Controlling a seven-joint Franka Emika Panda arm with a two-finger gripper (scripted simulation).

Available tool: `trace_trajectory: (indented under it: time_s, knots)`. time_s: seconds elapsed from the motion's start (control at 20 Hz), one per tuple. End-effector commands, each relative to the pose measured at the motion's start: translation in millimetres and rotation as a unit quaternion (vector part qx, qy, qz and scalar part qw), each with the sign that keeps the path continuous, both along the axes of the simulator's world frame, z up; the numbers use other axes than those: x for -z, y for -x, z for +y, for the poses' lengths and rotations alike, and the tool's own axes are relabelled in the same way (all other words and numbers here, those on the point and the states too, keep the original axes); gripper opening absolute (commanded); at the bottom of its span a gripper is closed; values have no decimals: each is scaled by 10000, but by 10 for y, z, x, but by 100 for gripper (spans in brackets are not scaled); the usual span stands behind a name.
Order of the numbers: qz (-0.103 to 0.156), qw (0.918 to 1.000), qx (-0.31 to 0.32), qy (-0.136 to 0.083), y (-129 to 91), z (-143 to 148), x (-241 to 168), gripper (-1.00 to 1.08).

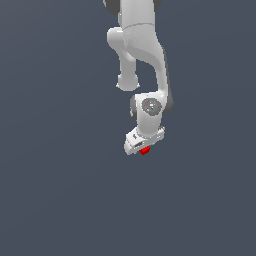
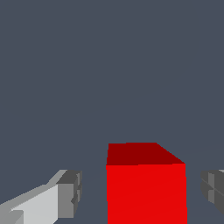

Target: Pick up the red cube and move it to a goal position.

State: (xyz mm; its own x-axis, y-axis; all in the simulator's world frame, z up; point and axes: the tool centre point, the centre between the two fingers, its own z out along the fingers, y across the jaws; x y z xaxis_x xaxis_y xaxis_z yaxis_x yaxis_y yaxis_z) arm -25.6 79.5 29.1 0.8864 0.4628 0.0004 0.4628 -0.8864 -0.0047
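The red cube (image 2: pixel 145 183) is a small bright red block sitting between my two fingers in the wrist view. One fingertip (image 2: pixel 70 192) stands apart from one side of the cube and the other fingertip (image 2: pixel 213 190) apart from the other side, with a gap at each. My gripper (image 2: pixel 142 192) is open around the cube. In the exterior view the white gripper (image 1: pixel 143 148) is low over the cube (image 1: pixel 145 150), which shows as a red speck just under the hand.
The white arm (image 1: pixel 145 55) comes down from the top of the exterior view. The surface (image 1: pixel 60 190) all round is plain dark grey-blue with no other objects in sight.
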Motion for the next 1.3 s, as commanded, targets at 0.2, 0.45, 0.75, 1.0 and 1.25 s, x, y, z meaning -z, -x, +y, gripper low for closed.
trace_trajectory:
  time_s: [0.2, 0.45, 0.75, 1.0, 1.25]
  knots:
    - [-9, 9999, -140, 18, 13, 20, 91, -100]
    - [-9, 9999, -140, 18, 13, 20, 91, -100]
    - [-9, 9999, -140, 18, 12, 20, 88, -100]
    - [-9, 9999, -140, 18, 28, -22, 4, -100]
    - [-11, 9999, -141, 21, 65, -125, -204, -100]
